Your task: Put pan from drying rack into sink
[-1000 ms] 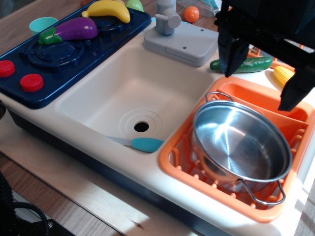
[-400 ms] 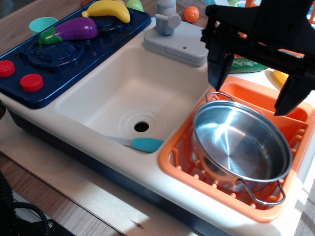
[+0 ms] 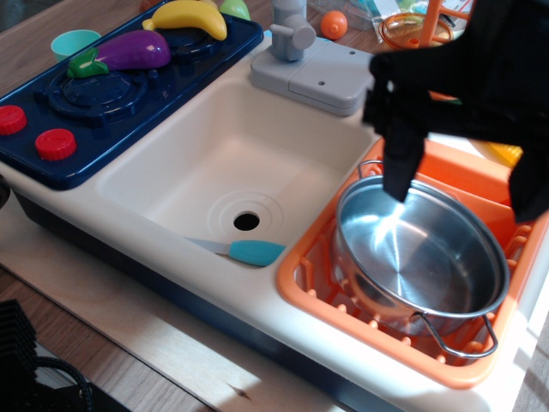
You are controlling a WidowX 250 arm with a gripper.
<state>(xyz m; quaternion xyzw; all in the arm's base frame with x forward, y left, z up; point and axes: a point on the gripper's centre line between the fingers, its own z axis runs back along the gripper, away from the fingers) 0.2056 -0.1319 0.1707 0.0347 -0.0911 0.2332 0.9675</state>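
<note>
The shiny steel pan (image 3: 420, 257) sits tilted in the orange drying rack (image 3: 300, 276) at the right, with one wire handle at the front and one at the back. The cream-white sink (image 3: 197, 163) with its black drain hole (image 3: 246, 221) lies to the left of the rack. My black gripper (image 3: 463, 208) is open and hangs over the back of the pan. Its left finger (image 3: 399, 167) reaches down just inside the pan's far rim. Its right finger (image 3: 532, 193) is at the rack's right edge. It holds nothing.
A teal-handled knife (image 3: 247, 251) lies inside the sink, along its front edge. A grey faucet (image 3: 293, 34) stands behind the sink. A dark blue stove (image 3: 103, 99) at the left carries an eggplant (image 3: 129, 51) and a banana (image 3: 190, 15). A small orange clear bowl (image 3: 407, 27) is behind the rack.
My gripper has come down and forward over the rack. Its left finger now dips into the back of the pan. The pan has not moved.
</note>
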